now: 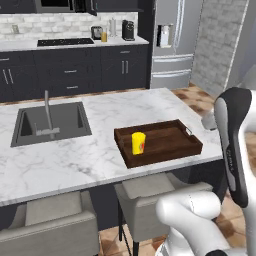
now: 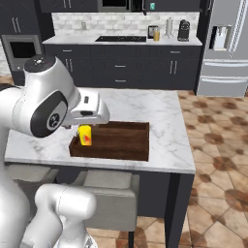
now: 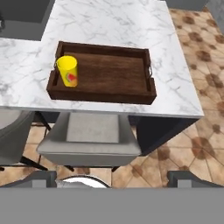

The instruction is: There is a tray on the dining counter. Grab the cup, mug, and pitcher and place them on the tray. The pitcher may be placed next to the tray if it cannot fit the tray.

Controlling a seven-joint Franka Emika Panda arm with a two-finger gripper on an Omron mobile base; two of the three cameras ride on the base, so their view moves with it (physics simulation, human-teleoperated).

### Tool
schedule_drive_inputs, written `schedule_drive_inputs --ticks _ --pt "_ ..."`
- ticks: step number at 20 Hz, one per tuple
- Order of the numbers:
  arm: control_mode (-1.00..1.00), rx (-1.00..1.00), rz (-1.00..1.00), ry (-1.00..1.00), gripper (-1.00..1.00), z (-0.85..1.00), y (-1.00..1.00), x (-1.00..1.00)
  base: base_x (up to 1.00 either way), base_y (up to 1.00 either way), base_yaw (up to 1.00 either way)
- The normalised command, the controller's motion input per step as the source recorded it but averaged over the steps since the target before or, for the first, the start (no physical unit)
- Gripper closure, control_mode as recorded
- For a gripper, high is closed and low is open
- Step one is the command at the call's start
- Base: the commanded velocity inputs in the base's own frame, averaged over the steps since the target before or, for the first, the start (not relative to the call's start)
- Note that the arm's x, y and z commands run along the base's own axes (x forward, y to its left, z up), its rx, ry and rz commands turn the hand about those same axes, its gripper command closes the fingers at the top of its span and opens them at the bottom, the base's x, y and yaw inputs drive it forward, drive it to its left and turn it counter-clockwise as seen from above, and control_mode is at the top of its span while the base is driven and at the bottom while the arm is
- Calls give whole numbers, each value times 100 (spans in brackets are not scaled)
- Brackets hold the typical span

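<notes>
The dark brown wooden tray (image 1: 167,145) (image 2: 121,143) (image 3: 111,81) lies on the marble dining counter (image 1: 75,160) near its front edge. The yellow cup (image 1: 138,143) (image 2: 85,135) (image 3: 68,71) with a red mark stands upright in the tray's left end. The amber pitcher (image 1: 104,36) (image 2: 156,34) stands on the far back counter. A small teal shape (image 2: 152,6) high by the upper cabinets may be the mug; it is too small to tell. My gripper (image 3: 113,178) hovers above the counter's front side, open, with nothing between its wide-apart fingertips (image 3: 41,177).
A sink (image 1: 50,122) with a faucet is set in the counter's left part. Grey stools (image 1: 165,197) (image 3: 92,135) stand under the front edge. On the back counter are a toaster (image 1: 96,32), a paper-towel roll (image 1: 112,27) and a coffee machine (image 1: 128,30). A fridge (image 1: 172,45) stands right.
</notes>
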Motion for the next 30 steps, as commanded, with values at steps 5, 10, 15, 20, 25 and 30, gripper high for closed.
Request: schedule_drive_inputs --ticks 5,10,15,20,25,30 --pt "-100 0 -1 0 -100 0 29 -46 0 0 0" --pt "-100 0 -2 1 -100 0 32 -34 0 0 0" --pt "100 0 0 0 -100 0 4 -5 -10 -2 0" --pt "100 0 0 0 -100 0 0 0 -11 -90 0" --pt "100 0 0 0 -100 0 0 0 -31 -100 0" --pt "100 0 0 0 -100 0 0 0 -33 -100 0"
